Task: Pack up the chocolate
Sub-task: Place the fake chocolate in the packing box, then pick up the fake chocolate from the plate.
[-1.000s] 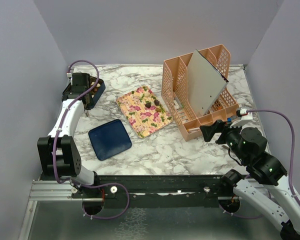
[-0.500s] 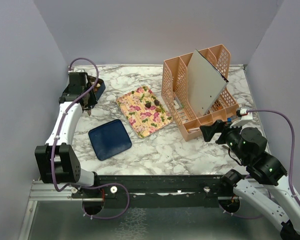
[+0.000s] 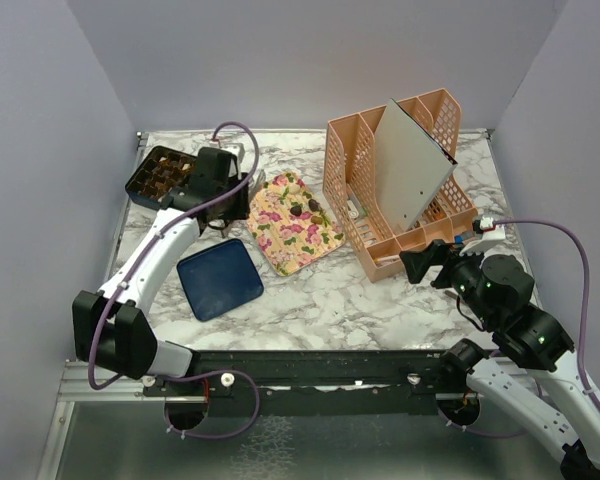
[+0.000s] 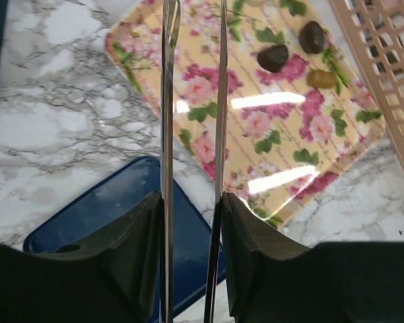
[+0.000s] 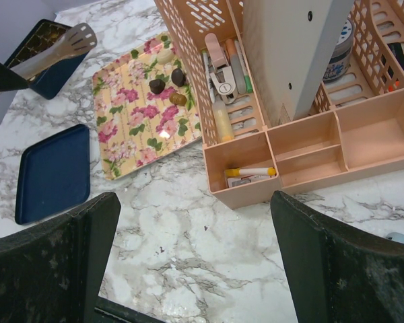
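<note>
Left gripper (image 4: 192,202) swung from box (image 3: 158,172) to tray's (image 3: 280,235) left edge, pinching tongs (image 4: 167,101). Right gripper (image 3: 420,265) spread, idle. Risk: narrow blades squeeze off-centre, chocolate (image 4: 274,57) skids off tray.

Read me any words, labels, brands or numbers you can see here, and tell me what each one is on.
No text is legible in any view.
Round jar in the peach organizer: blue-and-white band, too blurred to read.
White item in the organizer's front compartment: print, if any, too small.
Floral tray, blue lid, tongs: no writing visible.
</note>
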